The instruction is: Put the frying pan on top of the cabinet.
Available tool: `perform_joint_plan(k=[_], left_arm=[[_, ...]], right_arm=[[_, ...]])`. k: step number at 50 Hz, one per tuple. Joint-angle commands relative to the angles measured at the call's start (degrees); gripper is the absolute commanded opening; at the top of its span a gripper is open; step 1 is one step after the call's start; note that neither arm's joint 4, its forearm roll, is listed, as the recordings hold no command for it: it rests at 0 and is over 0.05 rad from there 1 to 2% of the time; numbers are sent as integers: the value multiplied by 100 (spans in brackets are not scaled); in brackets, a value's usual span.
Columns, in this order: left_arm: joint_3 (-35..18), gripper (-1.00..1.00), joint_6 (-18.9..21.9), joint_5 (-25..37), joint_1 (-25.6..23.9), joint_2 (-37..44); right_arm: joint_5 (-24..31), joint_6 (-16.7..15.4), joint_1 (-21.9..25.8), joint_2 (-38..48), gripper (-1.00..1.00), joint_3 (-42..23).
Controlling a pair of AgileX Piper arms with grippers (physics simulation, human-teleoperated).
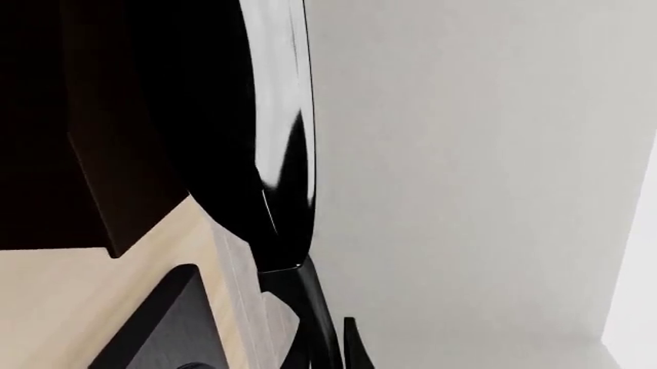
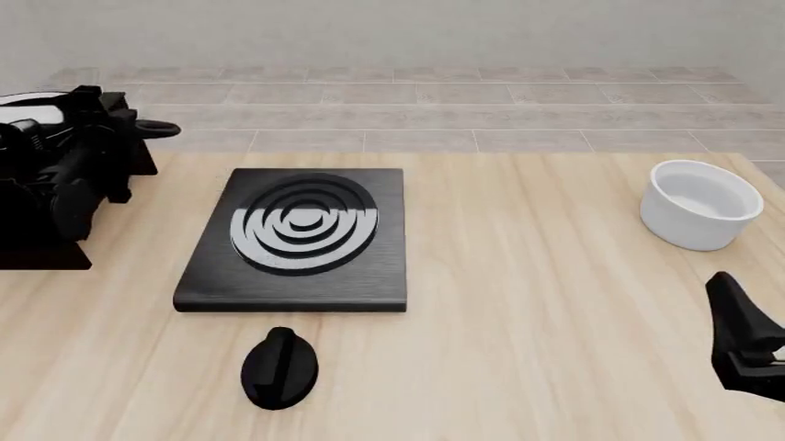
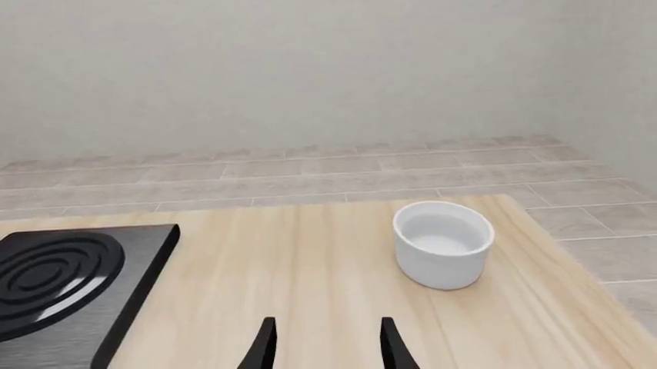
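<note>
The frying pan (image 2: 28,110), glossy black with a pale reflective inside, is at the far left of the front view above the dark cabinet (image 2: 31,246); its thin handle (image 2: 157,130) points right. My left gripper (image 2: 117,124) holds the pan by the handle over the cabinet. In the left wrist view the pan (image 1: 282,154) fills the middle, edge-on, with its handle (image 1: 308,307) running back between the fingers, and the cabinet (image 1: 61,115) lies dark behind it. My right gripper (image 2: 742,344) is open and empty low at the table's right edge; it also shows in the right wrist view (image 3: 328,350).
A black square stove plate (image 2: 301,234) with silver rings lies left of centre. A black oval knob (image 2: 279,367) lies in front of it. A white bowl (image 2: 699,204) stands at the back right, ahead of the right gripper (image 3: 444,242).
</note>
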Motion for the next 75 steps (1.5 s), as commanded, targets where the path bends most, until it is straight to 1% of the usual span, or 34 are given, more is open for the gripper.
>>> perform_joint_plan(k=[1, 13, 25, 36, 37, 39, 42, 55, 60, 75], left_arm=[[-36, -100, 7, -162, 27, -8], [7, -100, 14, -181, 48, 54], [36, -100, -44, -235, 25, 140], [37, -100, 42, -138, 25, 65], [40, 100, 54, -125, 36, 61], [24, 100, 104, -79, 47, 30], [34, 100, 63, -145, 35, 42], [65, 100, 137, -112, 84, -23], [101, 100, 119, -122, 103, -42], [323, 100, 153, -82, 168, -221]], right_arm=[[-25, -8, 3, 31, 100, 0], [-36, -21, 6, 40, 100, -1], [70, -28, 5, -66, 100, 0], [50, -40, 16, -47, 100, 0], [62, -42, 17, -59, 100, 0], [91, -43, 18, -87, 100, 0], [89, -47, 21, -84, 100, 0], [112, -65, 38, -96, 100, 0], [-1, -61, 31, 27, 100, 0], [-108, -88, 46, 122, 100, -1]])
